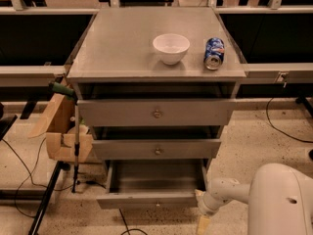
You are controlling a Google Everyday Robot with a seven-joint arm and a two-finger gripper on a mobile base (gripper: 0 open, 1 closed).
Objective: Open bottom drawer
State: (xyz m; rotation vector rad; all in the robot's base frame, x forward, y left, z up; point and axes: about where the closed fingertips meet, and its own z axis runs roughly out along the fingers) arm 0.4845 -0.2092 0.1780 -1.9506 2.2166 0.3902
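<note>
Grey bottom drawer [146,199] stands pulled out at the frame's lower centre, its inside showing. Just beside its right front corner sits the gripper [201,208] — fully open.

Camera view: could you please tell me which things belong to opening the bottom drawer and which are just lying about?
Job: bottom drawer, pulled out; gripper, by its front right corner.
Lying about: bowl and can on the cabinet; cardboard box to its left.
</note>
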